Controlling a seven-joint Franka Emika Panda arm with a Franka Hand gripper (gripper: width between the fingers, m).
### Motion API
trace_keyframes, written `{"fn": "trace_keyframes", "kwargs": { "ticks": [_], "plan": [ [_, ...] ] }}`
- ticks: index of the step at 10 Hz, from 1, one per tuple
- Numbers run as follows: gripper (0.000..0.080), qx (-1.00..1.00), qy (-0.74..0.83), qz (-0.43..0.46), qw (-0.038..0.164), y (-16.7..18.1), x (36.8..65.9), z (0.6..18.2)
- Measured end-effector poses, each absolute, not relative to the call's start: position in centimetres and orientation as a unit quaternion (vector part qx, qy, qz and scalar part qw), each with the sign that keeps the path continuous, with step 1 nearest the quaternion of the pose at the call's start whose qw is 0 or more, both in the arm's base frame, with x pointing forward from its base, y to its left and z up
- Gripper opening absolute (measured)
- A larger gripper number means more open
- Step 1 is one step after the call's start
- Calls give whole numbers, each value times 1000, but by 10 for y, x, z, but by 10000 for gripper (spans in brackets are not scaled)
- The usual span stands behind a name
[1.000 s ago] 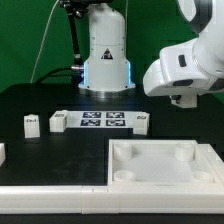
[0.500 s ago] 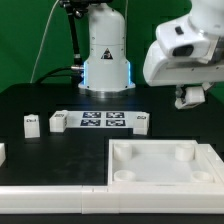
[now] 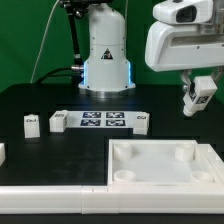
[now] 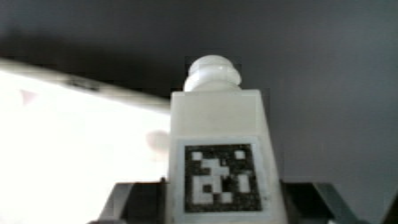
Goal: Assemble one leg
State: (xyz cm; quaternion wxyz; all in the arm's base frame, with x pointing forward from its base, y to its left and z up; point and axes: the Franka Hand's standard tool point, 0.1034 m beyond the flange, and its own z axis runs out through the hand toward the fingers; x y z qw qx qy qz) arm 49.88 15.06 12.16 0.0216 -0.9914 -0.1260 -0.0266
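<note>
The leg (image 4: 217, 125), its tag facing the wrist camera, hangs in the air at the exterior view's right, above the far side of the white tray (image 3: 113, 165). The end effector (image 3: 198, 95) is clamped on it, well clear of the dark tabletop (image 3: 40, 100).

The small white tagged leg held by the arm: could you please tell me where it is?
The small white plastic leg block hangs between the fingers at the exterior view's right, above the large white tray's far right corner.

Leg (image 4: 217, 120) blurred in wrist view — tag fully visible, fingers (image 4: 139, 203) mostly cropped
</note>
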Motion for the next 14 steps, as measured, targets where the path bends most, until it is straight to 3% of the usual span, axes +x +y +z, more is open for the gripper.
{"fn": "trace_keyframes", "kwargs": {
  "ticks": [2,6,8,12,14],
  "plan": [
    [290,-986,-157,-57,22,141,505,119],
    [290,-986,-139,-79,37,131,566,132],
    [290,-986,-141,-75,46,124,590,130],
    [290,-982,-148,-111,44,122,601,128],
    [290,-967,-145,-205,36,115,604,128]
  ]
}}
